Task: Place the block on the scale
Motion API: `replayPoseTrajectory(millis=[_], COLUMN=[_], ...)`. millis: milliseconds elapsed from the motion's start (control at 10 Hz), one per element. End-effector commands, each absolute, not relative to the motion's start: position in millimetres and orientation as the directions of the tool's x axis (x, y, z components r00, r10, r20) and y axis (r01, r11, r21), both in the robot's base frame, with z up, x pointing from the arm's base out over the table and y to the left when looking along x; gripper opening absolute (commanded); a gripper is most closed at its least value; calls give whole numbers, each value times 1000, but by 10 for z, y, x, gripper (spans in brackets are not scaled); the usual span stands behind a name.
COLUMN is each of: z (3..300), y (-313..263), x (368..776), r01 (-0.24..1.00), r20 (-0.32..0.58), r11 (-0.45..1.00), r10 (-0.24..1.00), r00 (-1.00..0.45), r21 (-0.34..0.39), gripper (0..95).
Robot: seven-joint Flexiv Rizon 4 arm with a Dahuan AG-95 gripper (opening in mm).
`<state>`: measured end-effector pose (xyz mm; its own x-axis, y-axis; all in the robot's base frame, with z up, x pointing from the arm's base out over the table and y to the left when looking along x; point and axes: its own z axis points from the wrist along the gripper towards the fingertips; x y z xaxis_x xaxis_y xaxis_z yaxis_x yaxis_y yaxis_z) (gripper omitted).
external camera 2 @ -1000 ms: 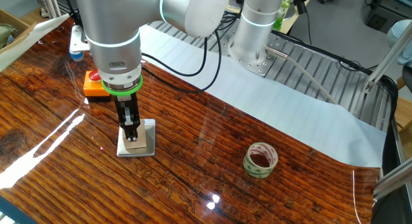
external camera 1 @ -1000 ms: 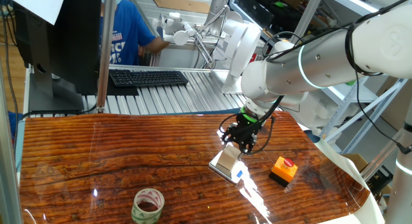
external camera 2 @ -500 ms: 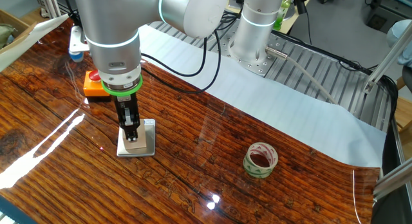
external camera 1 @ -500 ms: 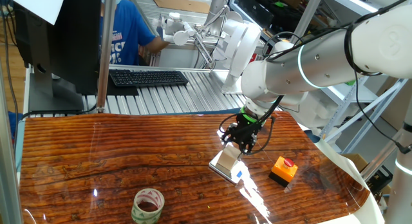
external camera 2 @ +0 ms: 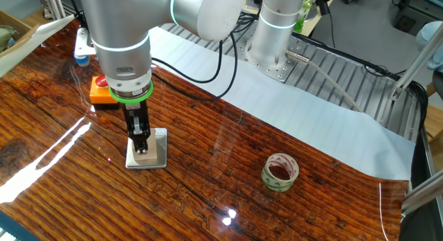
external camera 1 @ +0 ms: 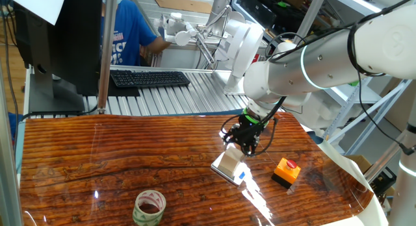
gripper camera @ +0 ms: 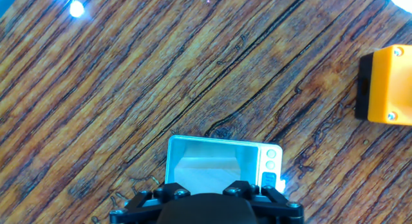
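Block (gripper camera: 205,169) resting on scale (gripper camera: 177,149); gripper (external camera 2: 142,145) jaws around block, grip unclear

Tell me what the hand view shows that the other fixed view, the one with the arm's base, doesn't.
Only the hand view shows the scale's two small buttons.

Only the fixed view shows the tape roll, the arm's base and the hand down over the scale.

Both show the scale, the orange button box and the wooden table.
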<state>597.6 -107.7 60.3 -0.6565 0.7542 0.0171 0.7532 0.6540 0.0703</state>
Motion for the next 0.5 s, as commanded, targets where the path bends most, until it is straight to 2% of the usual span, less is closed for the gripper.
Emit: replayPoseTrajectory(millis=[100,200,300,400,500], z=[622,679,763,875,1012], y=[-1074,-1073,-1057,-1020,-972], x=[5963,5950,5928,5891,5837], r01=[752,748,741,721,701], r20=[22,28,50,58,65], r11=[656,660,668,690,711], r10=[752,748,739,718,698], r00=[-658,-663,-672,-693,-713], r21=[70,70,73,71,59], gripper=[950,950,760,760,570])
